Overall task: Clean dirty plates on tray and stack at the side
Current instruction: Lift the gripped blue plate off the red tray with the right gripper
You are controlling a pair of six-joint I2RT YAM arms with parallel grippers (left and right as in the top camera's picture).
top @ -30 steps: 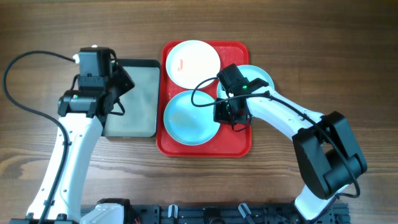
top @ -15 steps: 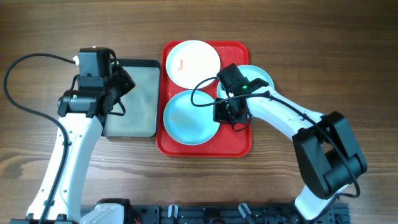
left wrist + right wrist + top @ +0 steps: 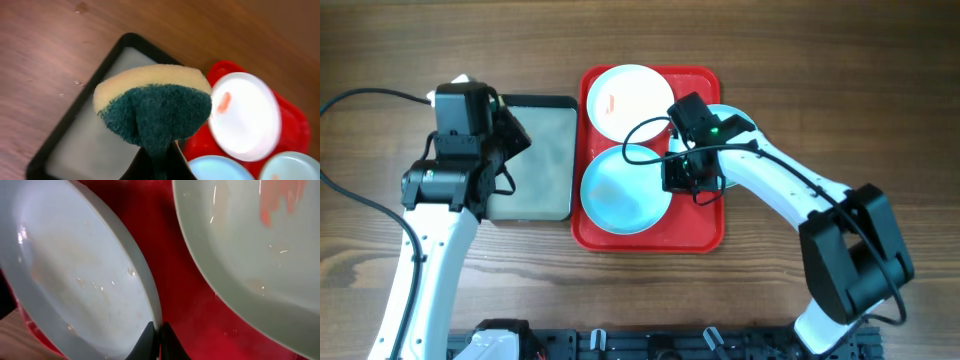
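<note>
Three plates lie on the red tray (image 3: 710, 225): a white plate (image 3: 630, 100) with an orange smear at the back, a turquoise plate (image 3: 620, 190) in front, and another turquoise plate (image 3: 738, 120) half hidden under my right arm. My right gripper (image 3: 157, 328) is shut on the right rim of the front turquoise plate (image 3: 75, 275). My left gripper (image 3: 159, 152) hangs over the dark tray (image 3: 75, 150), shut on a yellow sponge (image 3: 155, 102) with a dark green scouring face.
The dark grey-black tray (image 3: 535, 160) sits against the red tray's left side. Bare wooden table (image 3: 820, 60) lies all round. Black cables loop from both arms, one over the front plate's rim (image 3: 645, 150).
My left arm has risen and shifted a little left with the sponge. My right gripper has edged up.
</note>
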